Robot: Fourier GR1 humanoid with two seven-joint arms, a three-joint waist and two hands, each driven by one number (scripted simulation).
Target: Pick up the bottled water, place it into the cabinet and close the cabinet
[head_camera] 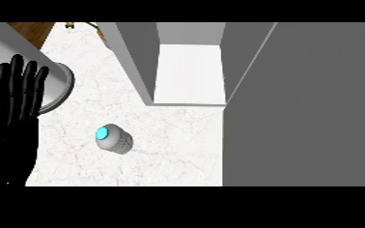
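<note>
A white marble-patterned counter (178, 145) fills the lower middle of the head view, with a strip of brown wood (32, 29) showing past its far left corner.

The left hand (20, 96) stands at the left edge of the view, black, with fingers straight and pointing up, released and holding nothing. It is resting there, well to the left of the bottled water. Just behind its fingers lies a round grey metal rim (63, 84), partly hidden by the hand; what kind of vessel it belongs to cannot be told. The right hand does not show.

The bottled water (113, 139) stands upright on the counter, seen from above: a pale grey body with a bright cyan cap on top. It is apart from the hand, to the hand's right, and touches nothing but the counter.

Beyond the bottle, farther back and to its right, is the grey cabinet (135, 58), open, with its white inner floor (189, 72) in plain sight. The cabinet's grey door (299, 101) stands swung out on the right, a broad grey panel running down to the lower edge of the view, well to the right of the bottle. A small yellow-green object (71, 25) sits at the far edge of the counter, too small to name.
</note>
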